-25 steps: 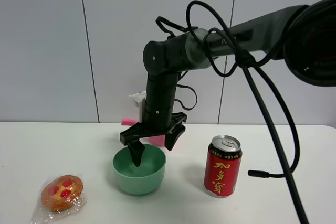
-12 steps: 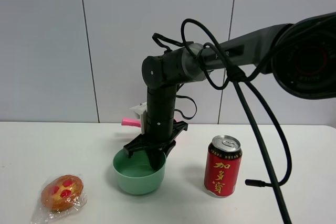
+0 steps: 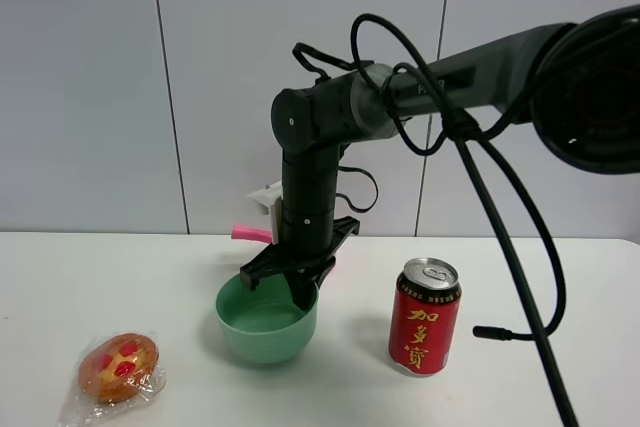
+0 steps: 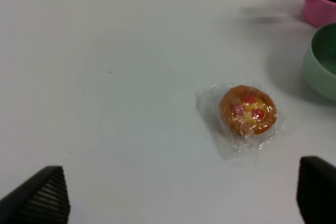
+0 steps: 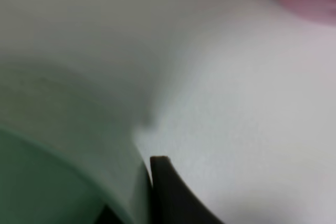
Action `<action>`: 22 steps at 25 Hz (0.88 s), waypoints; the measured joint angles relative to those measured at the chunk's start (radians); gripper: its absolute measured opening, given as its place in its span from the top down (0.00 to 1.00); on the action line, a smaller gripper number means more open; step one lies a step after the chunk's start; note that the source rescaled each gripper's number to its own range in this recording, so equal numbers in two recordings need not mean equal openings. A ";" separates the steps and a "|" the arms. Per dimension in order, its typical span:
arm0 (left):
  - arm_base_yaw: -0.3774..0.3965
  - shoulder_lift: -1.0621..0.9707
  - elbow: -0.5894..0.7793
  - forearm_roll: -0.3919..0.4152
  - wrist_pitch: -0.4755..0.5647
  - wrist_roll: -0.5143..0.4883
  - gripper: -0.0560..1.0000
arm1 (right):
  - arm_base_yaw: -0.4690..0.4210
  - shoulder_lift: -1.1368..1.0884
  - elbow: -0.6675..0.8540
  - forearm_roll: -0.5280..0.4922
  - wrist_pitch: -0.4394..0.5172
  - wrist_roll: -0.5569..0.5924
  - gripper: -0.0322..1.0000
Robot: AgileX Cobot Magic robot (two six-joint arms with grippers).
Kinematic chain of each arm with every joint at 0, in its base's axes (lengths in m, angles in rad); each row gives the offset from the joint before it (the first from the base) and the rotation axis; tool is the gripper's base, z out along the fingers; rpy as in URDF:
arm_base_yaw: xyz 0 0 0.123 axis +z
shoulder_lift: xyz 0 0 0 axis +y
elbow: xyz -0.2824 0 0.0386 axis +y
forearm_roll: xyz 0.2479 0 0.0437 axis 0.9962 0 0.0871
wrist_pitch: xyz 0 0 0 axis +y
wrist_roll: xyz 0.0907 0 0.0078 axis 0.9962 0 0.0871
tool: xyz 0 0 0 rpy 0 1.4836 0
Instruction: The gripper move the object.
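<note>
Right claw (image 3: 303,299) is clenched on the rim of the green bowl (image 3: 250,332), which sits mid-bench with the red can (image 3: 424,319) toward the right edge; advise a firm pinch and a slow, level carry clear of that can.

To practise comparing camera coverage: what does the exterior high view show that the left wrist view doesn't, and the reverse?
Only exterior high: the can, the arm and the right end effector gripping the bowl by its rim. Only left wrist: the left end effector, fingers wide apart. Both: the bowl, pastry, pink pot, table.
</note>
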 joint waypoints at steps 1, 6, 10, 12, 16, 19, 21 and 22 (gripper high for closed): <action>0.000 0.000 0.000 0.000 0.000 0.000 0.00 | 0.000 -0.013 -0.004 0.002 0.006 0.000 0.97; 0.000 0.000 0.000 0.000 0.000 0.000 0.00 | 0.000 -0.094 -0.012 0.004 0.020 -0.001 0.97; 0.000 0.000 0.000 0.000 0.000 0.000 0.00 | 0.000 -0.167 -0.012 -0.006 0.041 -0.001 0.97; 0.000 0.000 0.000 0.000 0.000 0.000 0.00 | 0.000 -0.204 -0.012 -0.023 0.056 0.002 0.97; 0.000 0.000 0.000 0.000 0.000 0.000 0.00 | -0.030 -0.305 -0.012 -0.085 0.080 0.012 0.97; 0.000 0.000 0.000 0.000 0.000 0.000 0.00 | -0.072 -0.381 -0.012 -0.145 0.083 0.017 0.97; 0.000 0.000 0.000 0.000 0.000 0.000 0.00 | -0.105 -0.424 -0.012 -0.180 0.084 0.032 0.97; 0.000 0.000 0.000 0.000 0.000 0.000 0.00 | -0.118 -0.438 -0.012 -0.194 0.086 0.043 0.97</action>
